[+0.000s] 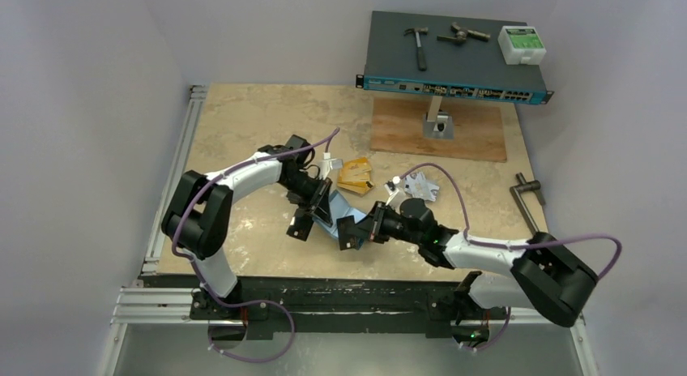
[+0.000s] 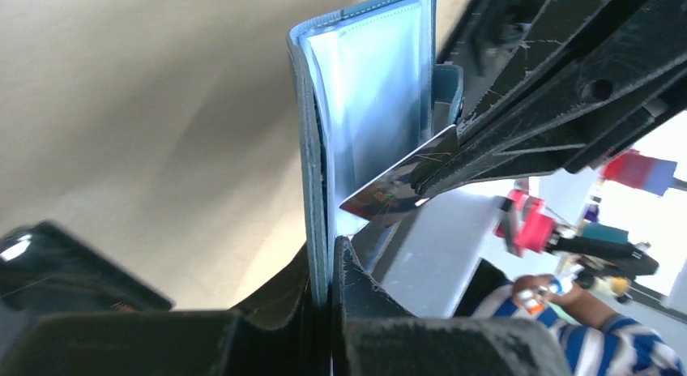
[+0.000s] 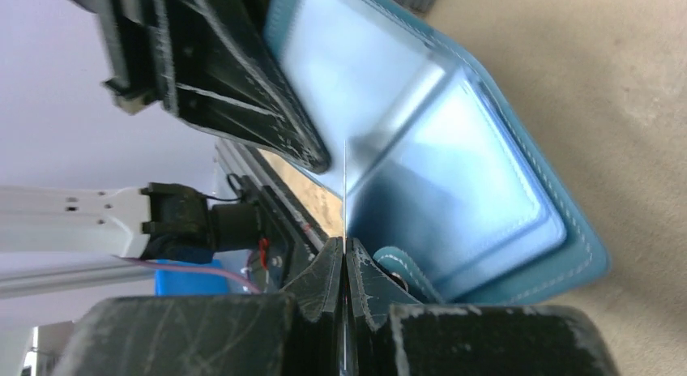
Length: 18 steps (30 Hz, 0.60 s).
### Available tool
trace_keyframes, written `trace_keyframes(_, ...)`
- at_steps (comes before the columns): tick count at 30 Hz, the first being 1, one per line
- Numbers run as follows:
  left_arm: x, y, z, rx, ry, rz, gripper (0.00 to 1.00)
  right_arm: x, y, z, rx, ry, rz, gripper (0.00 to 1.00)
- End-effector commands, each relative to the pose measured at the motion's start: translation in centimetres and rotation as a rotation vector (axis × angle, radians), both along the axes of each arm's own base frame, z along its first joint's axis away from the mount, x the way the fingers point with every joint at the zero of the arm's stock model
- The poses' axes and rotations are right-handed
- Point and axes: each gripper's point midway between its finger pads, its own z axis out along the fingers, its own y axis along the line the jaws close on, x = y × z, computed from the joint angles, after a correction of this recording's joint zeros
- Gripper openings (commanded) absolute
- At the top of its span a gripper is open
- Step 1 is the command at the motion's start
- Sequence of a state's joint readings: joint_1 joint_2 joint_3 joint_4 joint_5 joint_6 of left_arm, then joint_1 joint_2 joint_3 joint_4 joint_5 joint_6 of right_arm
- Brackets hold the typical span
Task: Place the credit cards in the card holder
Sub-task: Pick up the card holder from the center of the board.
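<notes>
While the left claw [image 2: 330, 250] clamps the card holder [image 2: 381, 92] above the bench [image 1: 243, 125], the right claw [image 3: 345, 250] pinches a black card [image 2: 397, 185] at its pocket, with spare cards [image 1: 355, 175] at 12 o'clock; insertion requires slot alignment.

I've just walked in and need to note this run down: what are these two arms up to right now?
The left gripper is shut on one edge of the open teal card holder, keeping it spread. The right gripper pinches a single credit card, whose far edge is against the holder's pale inner pocket. I can't tell whether it is in the slot. Loose orange-gold cards and silver-white cards lie on the table beyond the arms.
</notes>
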<state>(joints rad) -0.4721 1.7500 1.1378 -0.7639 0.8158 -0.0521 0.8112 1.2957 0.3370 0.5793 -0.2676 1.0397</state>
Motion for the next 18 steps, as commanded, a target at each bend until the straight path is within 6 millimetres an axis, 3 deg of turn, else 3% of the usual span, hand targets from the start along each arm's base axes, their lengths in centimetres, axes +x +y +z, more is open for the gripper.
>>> trace_keyframes(1,-1.3,-2.6,5.6,-0.291,0.050,-0.046,0.00,0.8,-1.5,2.2,0.029,-0.067,-0.089,0.00)
trace_keyframes(6,-2.1,-3.1,9.6,-0.441,0.037,-0.099,0.00,0.1,-2.9,3.8,0.086,-0.101,-0.126,0.00)
trace_keyframes(11,-3.1,-2.9,14.5,-0.580,-0.096,-0.169,0.00,-0.2,-5.1,6.2,0.144,-0.169,-0.207,0.00)
trace_keyframes(18,-6.3,-1.8,20.6,-0.738,-0.200,-0.269,0.00,-0.4,-6.9,12.0,0.250,-0.325,-0.256,0.00)
